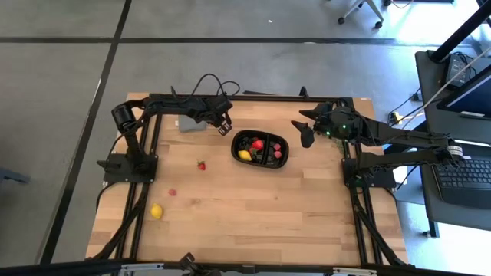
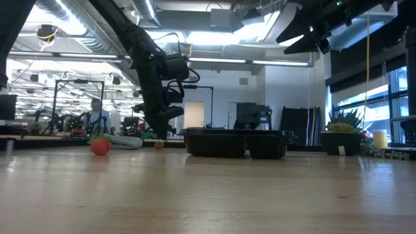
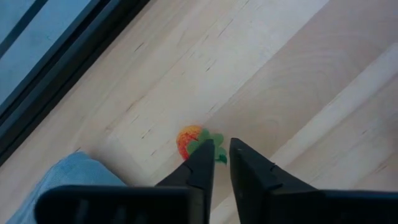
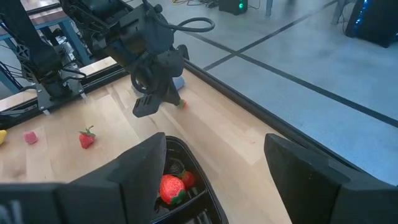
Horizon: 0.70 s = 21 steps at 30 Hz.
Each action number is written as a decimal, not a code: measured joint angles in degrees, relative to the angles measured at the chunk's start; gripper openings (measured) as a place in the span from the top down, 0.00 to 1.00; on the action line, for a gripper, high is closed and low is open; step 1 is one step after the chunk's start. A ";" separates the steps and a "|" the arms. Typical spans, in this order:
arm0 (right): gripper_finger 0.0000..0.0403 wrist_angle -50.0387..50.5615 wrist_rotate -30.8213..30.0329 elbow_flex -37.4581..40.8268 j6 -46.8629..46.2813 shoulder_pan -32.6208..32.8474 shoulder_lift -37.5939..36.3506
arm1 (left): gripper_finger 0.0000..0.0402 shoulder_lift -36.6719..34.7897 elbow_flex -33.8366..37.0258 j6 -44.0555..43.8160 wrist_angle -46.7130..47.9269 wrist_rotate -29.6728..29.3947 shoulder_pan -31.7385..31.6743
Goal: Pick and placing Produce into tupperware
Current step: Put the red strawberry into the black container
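Observation:
The black tupperware point(image 1: 285, 158) stands mid-table at the far side and holds several toy fruits, among them a red strawberry point(image 4: 172, 188) and a yellow piece point(image 1: 244, 155). My left gripper point(image 3: 221, 153) slants down at the table's far edge, left of the tray, nearly shut at a small orange-red fruit point(image 3: 188, 139) with green leaves. Loose produce rests on the wood: a strawberry point(image 1: 201, 165), a pink piece point(image 1: 173, 192) and a lemon point(image 1: 156, 211). My right gripper point(image 1: 305, 134) hangs open above the table, right of the tray. My left gripper has nothing between its two fingertips, which come slanting down from above. The orange-red body lies just outside the fingertips on the wood. The fruit rests on the table.
A flat grey piece point(image 1: 192, 124) lies on the table right beside the left gripper, toward the left edge. The table's far edge with its dark rail point(image 3: 74, 68) runs just beyond the fruit. Bare wood stretches across the near half of the table point(image 1: 268, 222).

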<state>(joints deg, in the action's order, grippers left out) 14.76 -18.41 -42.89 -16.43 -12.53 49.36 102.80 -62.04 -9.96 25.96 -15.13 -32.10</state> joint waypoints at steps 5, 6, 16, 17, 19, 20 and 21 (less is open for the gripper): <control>0.32 0.00 0.01 0.00 -0.02 0.00 0.00 | 0.97 -0.01 0.00 0.00 0.00 -0.01 -0.02; 0.32 0.00 0.01 0.00 -0.02 0.00 0.00 | 0.98 -0.02 0.00 0.02 0.00 -0.01 -0.02; 0.32 0.00 0.01 0.00 -0.02 0.00 0.00 | 1.00 -0.68 -0.64 3.00 1.88 4.47 -0.26; 0.32 0.00 -0.01 0.00 -0.02 0.00 0.00 | 1.00 -0.95 -1.24 3.07 2.17 5.08 -0.26; 0.32 -0.01 -0.01 0.00 0.00 0.00 0.00 | 1.00 -2.13 -2.25 3.10 2.76 6.22 -0.26; 0.32 -0.08 -0.01 0.00 0.02 0.00 0.00 | 1.00 -2.74 -2.99 3.29 3.32 6.43 -0.26; 0.32 -0.23 -0.01 0.00 0.03 0.00 0.00 | 1.00 -3.27 -3.92 3.70 3.77 7.10 -0.26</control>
<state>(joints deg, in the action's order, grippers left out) 14.53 -18.41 -42.89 -16.39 -12.53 49.36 99.53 -65.96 -6.26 29.72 -8.02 -32.36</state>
